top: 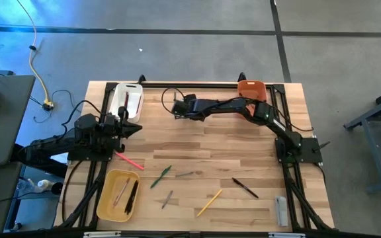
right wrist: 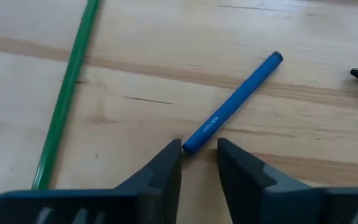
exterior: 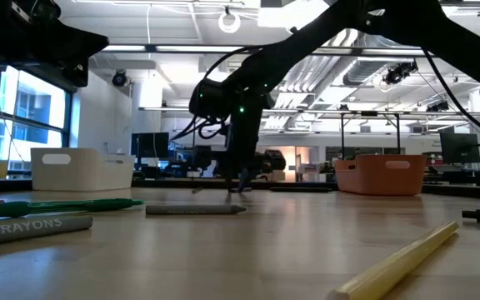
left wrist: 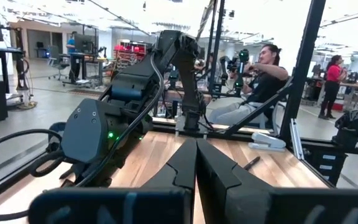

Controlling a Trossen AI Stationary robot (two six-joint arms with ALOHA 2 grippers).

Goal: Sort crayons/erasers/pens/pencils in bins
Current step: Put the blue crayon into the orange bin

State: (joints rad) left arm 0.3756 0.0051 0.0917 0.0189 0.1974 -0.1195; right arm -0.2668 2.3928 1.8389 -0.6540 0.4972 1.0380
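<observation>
wood table (top: pixel 197 149) | left gripper (top: pixel 135 127) shut, idle by white bin (top: pixel 119 104) | right gripper (right wrist: pixel 199 152) farther back, part open, empty, over blue pen (right wrist: pixel 232 104) | pen end between fingertips, axis slanting away

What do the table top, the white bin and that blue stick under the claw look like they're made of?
The table top looks like wood, joined in strips with visible grain and a dull sheen. The white bin seems to be matte moulded plastic, with rounded corners and a handle slot. The blue stick, between the right gripper's fingertips, is smooth with small print; plastic or painted, I can't tell.
</observation>
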